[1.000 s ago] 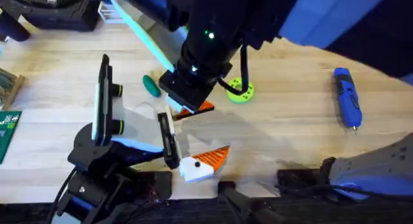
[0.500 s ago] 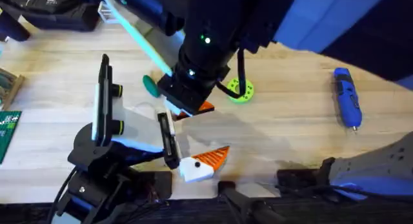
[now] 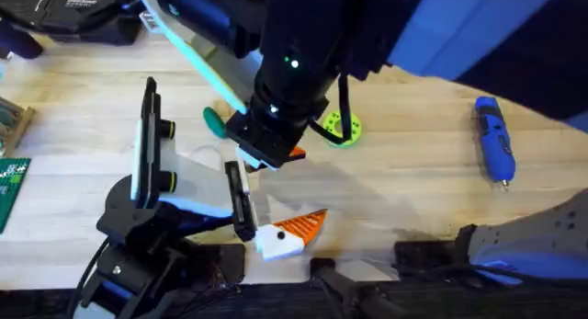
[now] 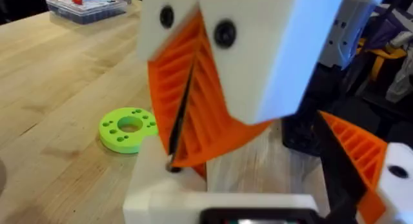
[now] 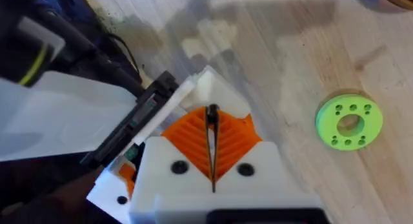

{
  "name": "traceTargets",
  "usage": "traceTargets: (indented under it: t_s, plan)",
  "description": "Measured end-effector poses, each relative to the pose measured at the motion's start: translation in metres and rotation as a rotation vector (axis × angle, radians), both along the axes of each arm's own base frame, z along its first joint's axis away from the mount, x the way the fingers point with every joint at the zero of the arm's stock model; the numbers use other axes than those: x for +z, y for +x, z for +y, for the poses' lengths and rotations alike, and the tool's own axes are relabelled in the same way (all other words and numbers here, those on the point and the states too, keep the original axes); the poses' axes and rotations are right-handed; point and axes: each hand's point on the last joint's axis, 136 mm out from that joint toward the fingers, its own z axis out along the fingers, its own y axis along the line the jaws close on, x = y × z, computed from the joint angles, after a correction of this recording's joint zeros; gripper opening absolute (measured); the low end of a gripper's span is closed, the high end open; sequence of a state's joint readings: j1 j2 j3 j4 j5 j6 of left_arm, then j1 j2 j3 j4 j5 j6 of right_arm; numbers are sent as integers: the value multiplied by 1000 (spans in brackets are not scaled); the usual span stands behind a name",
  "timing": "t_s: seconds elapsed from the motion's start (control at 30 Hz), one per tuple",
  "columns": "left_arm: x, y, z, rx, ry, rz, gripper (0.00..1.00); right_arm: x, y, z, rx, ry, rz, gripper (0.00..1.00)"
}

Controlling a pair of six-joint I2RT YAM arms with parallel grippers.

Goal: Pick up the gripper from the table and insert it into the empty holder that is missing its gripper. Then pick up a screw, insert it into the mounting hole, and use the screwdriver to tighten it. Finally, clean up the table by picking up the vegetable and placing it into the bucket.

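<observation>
Right now my right hand (image 5: pixel 211 121) has its two orange ribbed pads pressed together, with a thin dark seam between them. I cannot tell whether that seam holds anything. From overhead, this hand (image 3: pixel 268 152) reaches across the middle of the worktop (image 3: pixel 404 199), and a bit of orange shows at its tip. That orange is the wedge, set in a white finger of my left hand. The left wrist view shows the right hand (image 4: pixel 177 153) very close, with its tips down on the white finger (image 4: pixel 161 192) of my left hand that has the orange wedge set in it. My left hand (image 3: pixel 276 199) is open and holds nothing. Its two fingers (image 4: pixel 361 159), both with orange ribs, stand well apart, and the right hand's tips sit above the gap on the side of the finger they touch. The green disc (image 3: pixel 342 128) lies flat on the worktop just beyond the right hand's tip, and it also shows from the right wrist (image 5: pixel 349 122). The vegetable (image 3: pixel 215 122) lies near the right hand on its other side, partly hidden by the arm. The screwdriver (image 3: pixel 492 140) lies well apart from both hands, out past the disc.
</observation>
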State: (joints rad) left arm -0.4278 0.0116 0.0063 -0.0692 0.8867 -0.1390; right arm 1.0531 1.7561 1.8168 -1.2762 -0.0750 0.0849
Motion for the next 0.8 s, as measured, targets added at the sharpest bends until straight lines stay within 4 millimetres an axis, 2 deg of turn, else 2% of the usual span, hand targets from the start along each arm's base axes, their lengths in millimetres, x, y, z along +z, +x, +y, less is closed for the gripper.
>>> traceTargets:
  t_s: [0.37, 0.57, 0.8]
  plan:
    - [0, 0, 0, 0, 0, 0, 987, 0, 2, 0, -4, 3, -1, 7]
    - [-2, 1, 0, 7, -1, 28, 988, -10, 5, 4, -7, -15, 9, 7]
    - [-2, 2, 0, 9, -3, 34, 988, -10, 5, 3, -8, -18, 11, 7]
